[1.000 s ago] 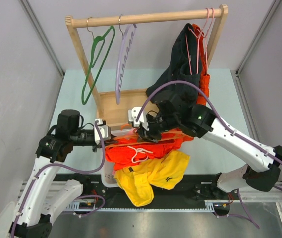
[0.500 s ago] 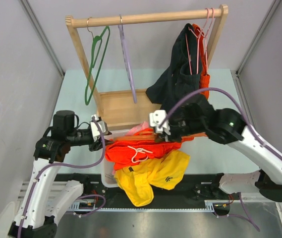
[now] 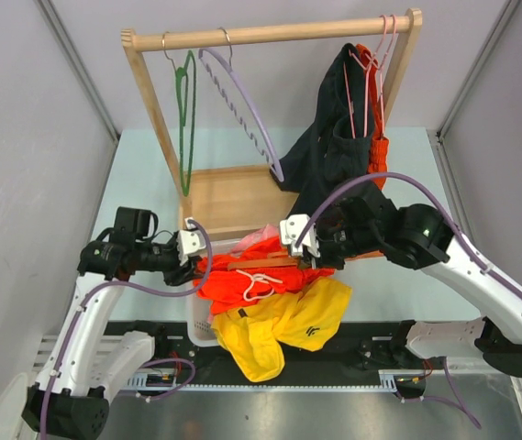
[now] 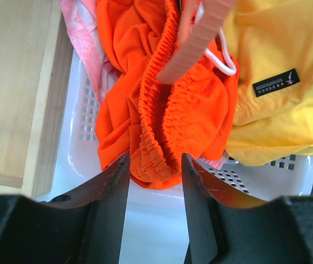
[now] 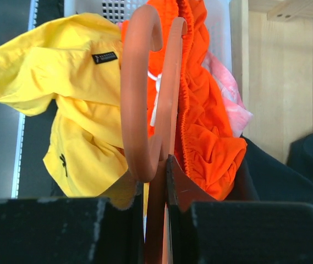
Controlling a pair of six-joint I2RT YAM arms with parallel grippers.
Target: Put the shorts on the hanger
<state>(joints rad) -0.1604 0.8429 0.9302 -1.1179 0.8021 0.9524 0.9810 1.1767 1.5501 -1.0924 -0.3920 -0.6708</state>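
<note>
The bright orange shorts (image 3: 247, 280) with a white drawstring lie on the white basket, also in the left wrist view (image 4: 167, 110) and the right wrist view (image 5: 206, 132). The orange hanger (image 3: 261, 263) lies across them; its hook (image 5: 139, 93) curves up in the right wrist view. My right gripper (image 3: 305, 249) is shut on the hanger at the base of its hook (image 5: 159, 181). My left gripper (image 3: 194, 259) is open, its fingertips (image 4: 155, 165) on either side of the elastic waistband's lower fold, not closed on it.
Yellow shorts (image 3: 283, 325) drape over the basket's front. A white basket (image 4: 79, 137) holds pink cloth. A wooden rack (image 3: 270, 35) carries a green hanger (image 3: 185, 119), a lilac hanger (image 3: 242, 105) and dark and red-orange garments (image 3: 348, 119). A wooden base (image 3: 228, 197) stands behind.
My right gripper has stayed by the hanger's hook. My left gripper has moved down toward the shorts. The green and lilac hangers on the rack have swung.
</note>
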